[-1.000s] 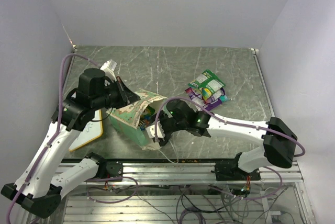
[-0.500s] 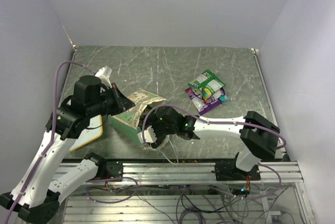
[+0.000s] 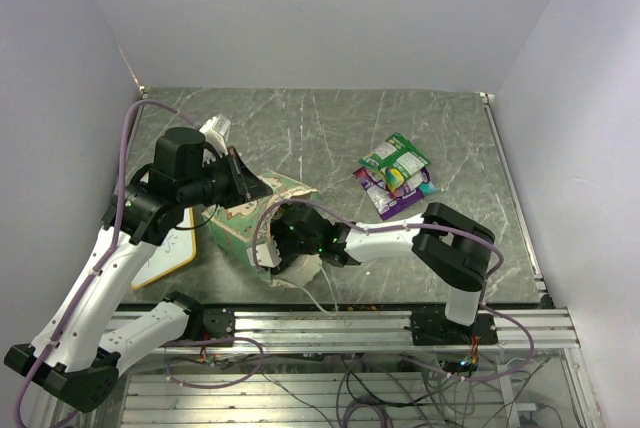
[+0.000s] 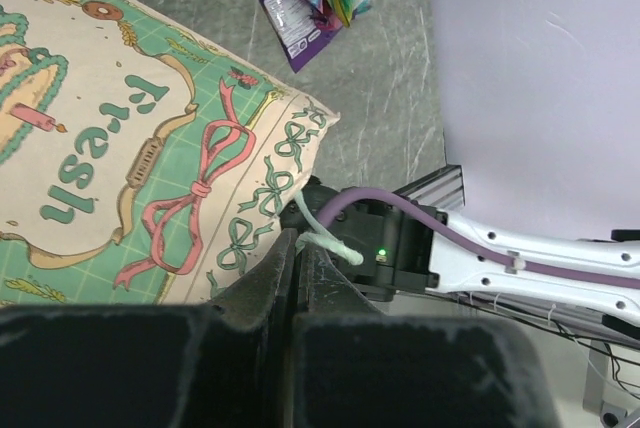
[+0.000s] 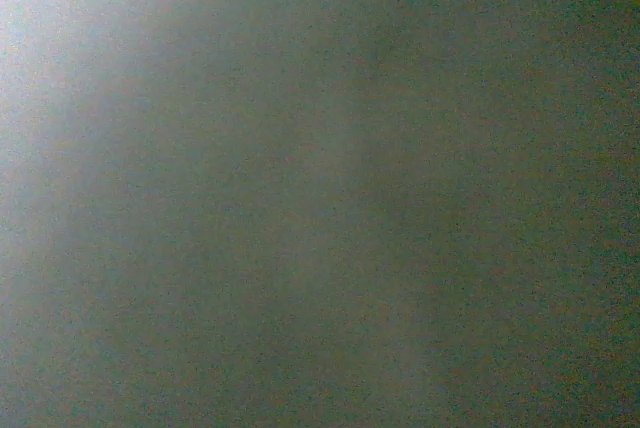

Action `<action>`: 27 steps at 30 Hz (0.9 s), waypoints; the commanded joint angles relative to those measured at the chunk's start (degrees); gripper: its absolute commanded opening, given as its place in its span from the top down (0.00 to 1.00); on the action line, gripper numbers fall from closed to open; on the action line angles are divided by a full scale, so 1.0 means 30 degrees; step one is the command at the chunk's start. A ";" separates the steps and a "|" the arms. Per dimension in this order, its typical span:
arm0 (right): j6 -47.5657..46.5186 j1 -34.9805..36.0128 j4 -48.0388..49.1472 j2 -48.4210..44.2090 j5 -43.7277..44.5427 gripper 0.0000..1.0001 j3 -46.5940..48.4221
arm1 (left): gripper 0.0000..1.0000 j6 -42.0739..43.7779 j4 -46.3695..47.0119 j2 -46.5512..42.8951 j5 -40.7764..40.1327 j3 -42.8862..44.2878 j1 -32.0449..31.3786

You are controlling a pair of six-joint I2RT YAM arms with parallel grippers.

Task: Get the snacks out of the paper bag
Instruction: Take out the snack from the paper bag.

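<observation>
**Right pincer down the bag's mouth, left pincer holding the string handle**

My left pincer (image 3: pixel 246 184) is clenched on the string handle of the paper bag (image 3: pixel 232 230). The bag lies on its side, and its long axis runs from that grip toward my right arm. My right pincer (image 3: pixel 274 250) is the nearer one to whatever is left. It is pushed in through the mouth, so any remaining packet should lie straight ahead of it, deeper toward the closed base. I cannot tell whether its jaws are spread or closed, because the paper hides them from above.

The snacks (image 3: pixel 395 174) already out lie in a loose heap well off to the side of my right pincer, behind its elbow.

My left wrist view shows the printed face of the bag, a white string handle (image 4: pixel 322 240) in my grip, and my right wrist entering just beyond the rim. My right wrist view shows only a murky grey-green blur, with no packet to be made out. From that I judge the next grasp must go by feel or by the overhead view.
</observation>
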 commanded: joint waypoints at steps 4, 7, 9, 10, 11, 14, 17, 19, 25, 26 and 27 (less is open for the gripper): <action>0.0854 -0.0058 0.1379 0.0566 0.0498 0.71 -0.0137 | 0.93 0.0363 -0.0177 -0.0026 0.0504 0.0862 0.0126; 0.1022 -0.0087 0.1427 -0.0168 0.0390 0.84 -0.0640 | 0.93 0.0536 -0.0661 -0.0220 0.0127 0.0812 0.0120; 0.1135 -0.0065 0.0657 -0.0726 0.0529 0.91 -0.0514 | 0.93 0.0666 -0.1055 -0.0293 0.0065 0.0905 0.0137; 0.1265 -0.0085 0.0450 -0.1069 0.0591 0.95 -0.0559 | 0.93 0.0737 -0.1152 -0.0380 0.0004 0.0880 0.0124; 0.1369 -0.0080 0.0313 -0.1412 0.0674 0.96 -0.0674 | 0.93 0.0786 -0.1179 -0.0453 -0.0110 0.0819 0.0126; 0.1761 -0.0065 -0.0838 -0.2421 0.0783 1.00 -0.0813 | 0.93 0.0755 -0.0913 -0.0501 -0.0615 0.0493 0.0134; 0.2139 -0.0087 -0.2763 -0.3445 0.0504 1.00 -0.0696 | 0.93 0.0558 -0.0591 -0.0306 -0.0432 0.0503 0.0127; 0.2438 -0.0064 -0.3288 -0.4251 0.0371 1.00 -0.1096 | 0.93 0.0653 -0.0506 -0.0352 -0.0442 0.0324 0.0139; 0.4323 0.0002 -0.5728 -0.6888 0.0099 1.00 -0.1546 | 0.93 0.0714 -0.0950 -0.0319 -0.0901 0.0664 0.0142; 0.4359 0.0018 -0.6693 -0.7387 -0.0362 1.00 -0.1461 | 0.93 0.0699 -0.0813 -0.0283 -0.0846 0.0671 0.0147; 0.4392 0.0020 -0.7259 -0.7853 -0.0700 1.00 -0.1417 | 0.93 0.0667 -0.0631 -0.0276 -0.0809 0.0598 0.0140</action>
